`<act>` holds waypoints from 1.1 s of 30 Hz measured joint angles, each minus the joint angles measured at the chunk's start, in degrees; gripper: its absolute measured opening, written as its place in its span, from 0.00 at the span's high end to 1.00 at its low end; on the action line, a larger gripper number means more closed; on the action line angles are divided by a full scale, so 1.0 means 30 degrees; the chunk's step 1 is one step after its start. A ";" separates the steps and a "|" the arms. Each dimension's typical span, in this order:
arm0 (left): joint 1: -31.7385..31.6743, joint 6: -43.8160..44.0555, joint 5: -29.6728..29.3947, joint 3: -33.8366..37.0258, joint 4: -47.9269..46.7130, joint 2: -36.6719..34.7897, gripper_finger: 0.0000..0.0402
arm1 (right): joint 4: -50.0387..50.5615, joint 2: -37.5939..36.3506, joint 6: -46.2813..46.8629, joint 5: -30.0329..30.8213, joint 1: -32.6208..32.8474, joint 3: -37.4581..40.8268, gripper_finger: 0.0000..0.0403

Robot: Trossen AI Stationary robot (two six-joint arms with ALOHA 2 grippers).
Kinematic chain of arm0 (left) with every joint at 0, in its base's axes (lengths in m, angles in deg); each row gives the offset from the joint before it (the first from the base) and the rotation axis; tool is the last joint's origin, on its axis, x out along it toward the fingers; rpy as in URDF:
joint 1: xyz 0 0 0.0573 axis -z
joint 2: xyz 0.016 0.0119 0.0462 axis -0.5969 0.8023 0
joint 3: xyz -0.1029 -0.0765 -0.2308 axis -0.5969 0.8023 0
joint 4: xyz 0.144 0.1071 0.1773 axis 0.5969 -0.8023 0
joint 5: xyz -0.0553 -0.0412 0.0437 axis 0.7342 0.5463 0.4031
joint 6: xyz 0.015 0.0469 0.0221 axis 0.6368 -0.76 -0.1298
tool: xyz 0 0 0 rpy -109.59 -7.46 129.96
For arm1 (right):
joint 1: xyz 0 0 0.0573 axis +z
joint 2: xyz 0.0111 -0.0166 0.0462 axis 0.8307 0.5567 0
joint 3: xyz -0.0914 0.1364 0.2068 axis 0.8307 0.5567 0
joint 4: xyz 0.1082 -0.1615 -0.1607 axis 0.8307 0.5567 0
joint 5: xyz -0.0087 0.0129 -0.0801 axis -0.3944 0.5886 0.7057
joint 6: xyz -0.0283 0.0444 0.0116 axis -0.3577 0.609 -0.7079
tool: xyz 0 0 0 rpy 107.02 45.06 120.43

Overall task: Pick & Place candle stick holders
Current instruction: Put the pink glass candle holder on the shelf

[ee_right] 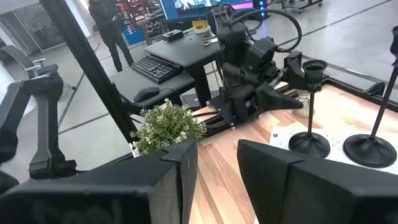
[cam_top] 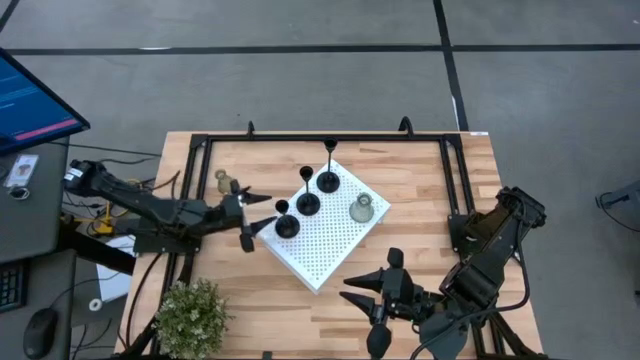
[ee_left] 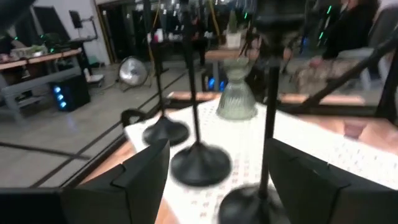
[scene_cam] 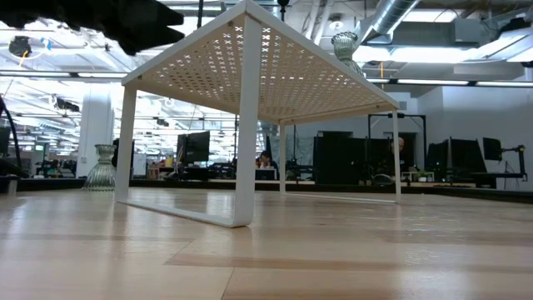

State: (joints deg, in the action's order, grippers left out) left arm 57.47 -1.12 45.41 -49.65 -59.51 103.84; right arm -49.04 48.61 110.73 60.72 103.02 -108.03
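The left gripper (cam_top: 262,221) stands with its jaws spread wide, just beside the nearest black holder (cam_top: 287,222) on the white perforated board (cam_top: 335,250) — close too fast and a finger could clip that thin stem and topple it into the two black ones (cam_top: 308,200) behind. All three are matte, round-footed, spindly. A ribbed, pale glassy bell holder (cam_top: 362,208) sits farther along the board; another (cam_top: 223,182) rests on the wooden table (cam_top: 420,190). The right gripper (cam_top: 374,308) waits high, fingers spread

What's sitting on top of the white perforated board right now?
On the white perforated board stand three black holders and one pale green bell-shaped holder. The left pincer hangs open at the board's edge.
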 joint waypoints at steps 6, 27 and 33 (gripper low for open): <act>0.0963 0.0676 -0.2593 -0.2722 -0.7236 -0.1898 0.36 | 0.0213 0.0000 -0.0015 0.0000 0.0149 0.0000 0.73; -0.2885 0.6739 -0.4456 -0.6126 -1.6067 -0.2983 0.36 | 1.4085 -0.0138 1.6233 -0.6492 -0.0226 0.0022 0.73; -0.3716 0.7664 -0.1564 -0.6126 -1.6380 -0.3698 0.36 | 1.9139 0.0015 1.9440 -1.3386 -0.0481 0.0252 0.73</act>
State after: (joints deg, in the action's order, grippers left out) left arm 46.33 21.87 40.72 -68.03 -108.65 92.75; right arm 8.37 48.65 169.05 20.56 101.58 -107.27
